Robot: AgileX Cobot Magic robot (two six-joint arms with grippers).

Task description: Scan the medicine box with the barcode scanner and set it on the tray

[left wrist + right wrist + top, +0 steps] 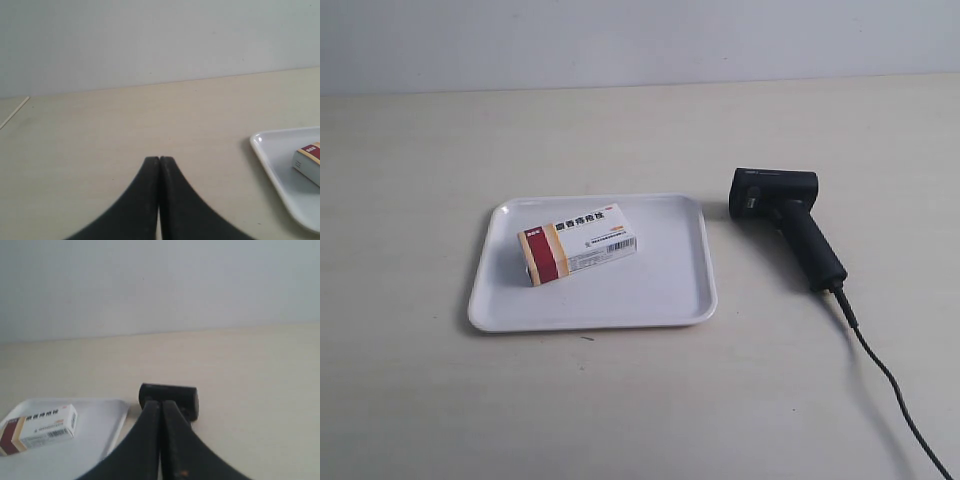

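Lettering on the medicine box (579,243) is Chinese, printed in dark characters along its white top face, with a small red logo patch on the dark red and tan band at one end; none of it is sharp enough to read. A barcode sits near the opposite end of the long front side face.

One medicine box, one tray (670,290), one barcode scanner (786,220) and two sets of fingers are visible in all.

The box lies flat inside the white tray, which rests near the middle of the pale counter (420,400). The black scanner lies on its side on the counter just beside the tray, apart from it, with its black cable (890,385) trailing toward a near corner of the counter.

The exterior view shows all three objects together but neither arm. The left wrist view shows the left fingers (159,161) clenched together, holding nothing, above bare counter, with only a corner of the tray and the box's banded end. The right wrist view shows the right fingers (161,405) likewise clenched and empty, with the scanner's blocky head just behind them and the box in the tray.
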